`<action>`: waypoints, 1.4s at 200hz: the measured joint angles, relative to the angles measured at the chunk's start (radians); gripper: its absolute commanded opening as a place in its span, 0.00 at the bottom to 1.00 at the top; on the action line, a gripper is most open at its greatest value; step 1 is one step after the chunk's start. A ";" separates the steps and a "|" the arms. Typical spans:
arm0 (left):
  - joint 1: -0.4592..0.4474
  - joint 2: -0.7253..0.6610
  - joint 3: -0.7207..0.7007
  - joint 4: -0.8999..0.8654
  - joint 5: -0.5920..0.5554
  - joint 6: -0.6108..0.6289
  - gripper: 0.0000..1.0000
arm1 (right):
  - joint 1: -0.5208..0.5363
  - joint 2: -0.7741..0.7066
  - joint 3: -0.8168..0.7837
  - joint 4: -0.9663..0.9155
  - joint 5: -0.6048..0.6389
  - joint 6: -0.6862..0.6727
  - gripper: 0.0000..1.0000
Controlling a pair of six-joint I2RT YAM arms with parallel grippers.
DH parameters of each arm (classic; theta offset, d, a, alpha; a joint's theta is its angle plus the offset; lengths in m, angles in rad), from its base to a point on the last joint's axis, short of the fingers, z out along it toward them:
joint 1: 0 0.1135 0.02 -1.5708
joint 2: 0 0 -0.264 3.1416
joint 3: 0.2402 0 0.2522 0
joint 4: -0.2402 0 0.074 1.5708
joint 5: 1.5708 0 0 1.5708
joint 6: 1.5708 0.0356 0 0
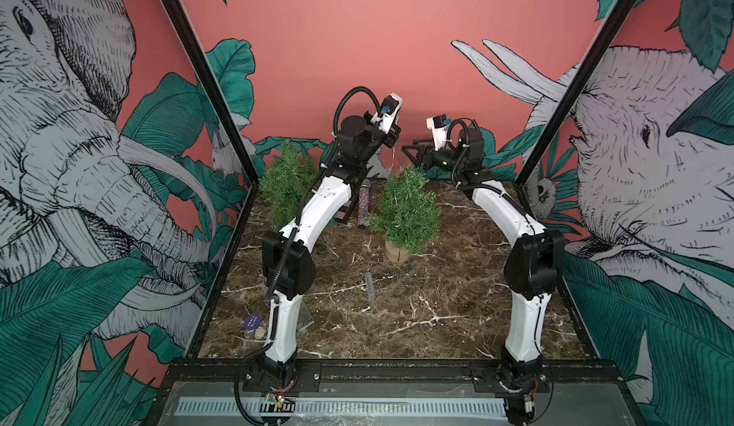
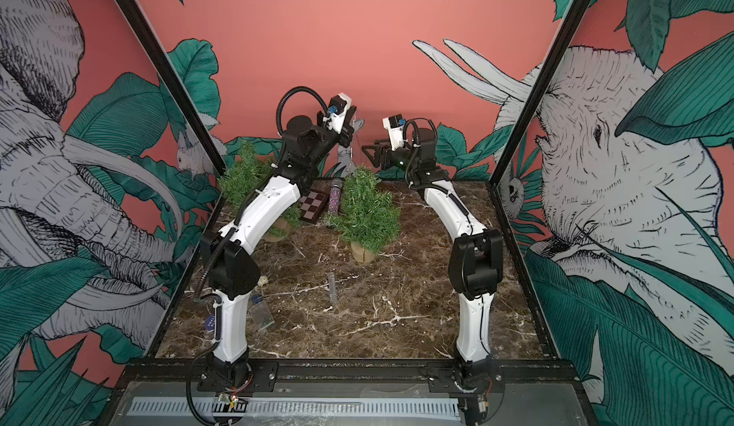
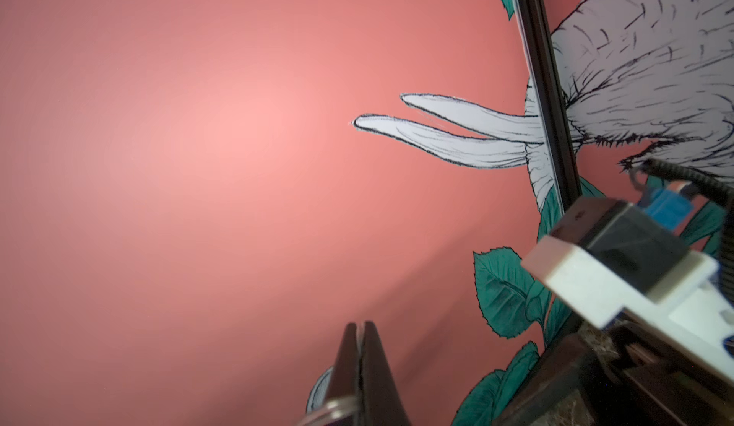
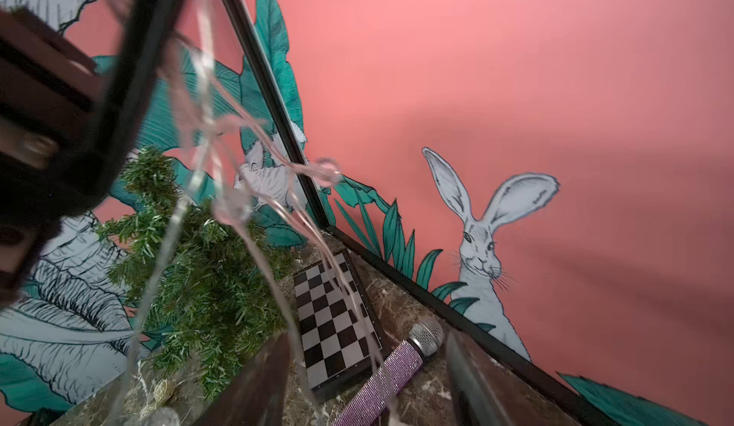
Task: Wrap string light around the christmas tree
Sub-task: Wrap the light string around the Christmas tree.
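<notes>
- Tree (image 1: pixel 409 209): upright on its wooden base, mid-desk (image 1: pixel 437 297). All places below are given from it.
- Left end effector (image 3: pixel 360 326): raised above the tree, a little left of its top. Its jaws are pressed together, pinching the string light (image 4: pixel 232 205).
- String light: clear wire with small clear bulbs. It hangs from the left end effector in several loose strands, down toward the tree's top. In a top view only one thin strand (image 1: pixel 394 158) shows, ending at the tree's upper left side. Whether it touches the branches cannot be told.
- Right end effector (image 1: pixel 411 149): just above the tree's top, pointing left toward the hanging strands. Its jaws are wide apart and empty.
- Right wrist view: the strands fall across the gap between the fingers (image 4: pixel 254 384). Contact cannot be told.
- Second tree (image 1: pixel 284 183): left of the tree and farther back, partly behind the left arm.
- Chessboard (image 4: pixel 333 316) and microphone (image 4: pixel 381 380): on the desk behind and left of the tree, just beside each other.
</notes>
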 measured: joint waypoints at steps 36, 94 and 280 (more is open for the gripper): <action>0.000 0.053 0.092 0.013 0.043 -0.010 0.00 | -0.019 0.022 0.019 -0.036 0.021 -0.014 0.71; 0.000 0.104 0.127 0.011 0.085 -0.050 0.00 | 0.023 0.083 0.112 -0.072 0.014 -0.029 0.82; 0.000 -0.309 -0.333 -0.257 -0.012 -0.133 0.48 | -0.043 -0.212 -0.005 -0.247 0.349 -0.065 0.00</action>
